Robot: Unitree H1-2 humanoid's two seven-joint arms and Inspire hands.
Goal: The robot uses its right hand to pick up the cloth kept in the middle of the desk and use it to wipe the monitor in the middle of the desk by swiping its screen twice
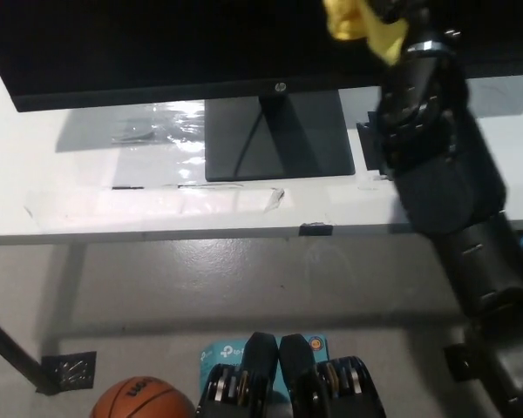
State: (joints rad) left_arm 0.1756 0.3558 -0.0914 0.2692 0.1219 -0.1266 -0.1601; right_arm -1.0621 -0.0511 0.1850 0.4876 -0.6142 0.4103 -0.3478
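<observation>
Head view, looking steeply down over a white desk (87,187) from my remote seat. I take the monitor (157,43) as my landmark: its wide black screen fills the top of the frame, and its dark square stand base (279,144) sits on the desk just below the lower bezel.

My black right arm (436,165) reaches in from the bottom right and stretches up across the desk edge to the right of the stand base. At the top of the frame, the right hand (392,10) is raised in front of the monitor screen, right of its centre. It is grasping the yellow cloth (362,26), which bunches out to the left of the hand and overlaps the screen. I cannot tell whether the cloth actually touches the glass.

A dark flat object (370,144) on the desk, right of the stand base, is mostly hidden behind the arm. Strips of clear tape (157,200) lie on the desk below the monitor, left of the stand. On the floor beneath the desk, an orange basketball (144,399) sits at the lower left.

My left hand shows at the bottom centre, its fingers closed.
</observation>
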